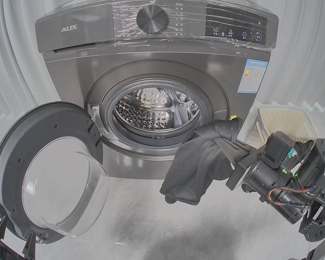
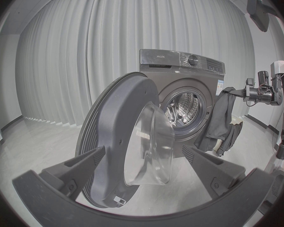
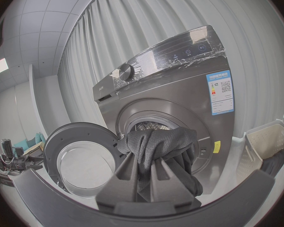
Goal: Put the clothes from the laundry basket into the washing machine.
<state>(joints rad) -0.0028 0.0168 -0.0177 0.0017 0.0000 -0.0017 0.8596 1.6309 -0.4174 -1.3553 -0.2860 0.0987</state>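
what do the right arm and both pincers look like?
Right arm: black cylindrical joints, boxy wrist module, green lights, looped copper-brown cable. Right pincer and left pincer: dark grey wedge-shaped fingers.

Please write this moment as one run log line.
right pincer: shut on dark garment, at drum opening | left pincer: open, near open door | laundry basket: dark cloth inside

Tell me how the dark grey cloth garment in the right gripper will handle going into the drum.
Probably floppy: the dark grey cloth garment hangs in loose folds from the right gripper. Likely light, since one pinch carries it. Its hanging tail may snag at the mouth of the grey washing machine.
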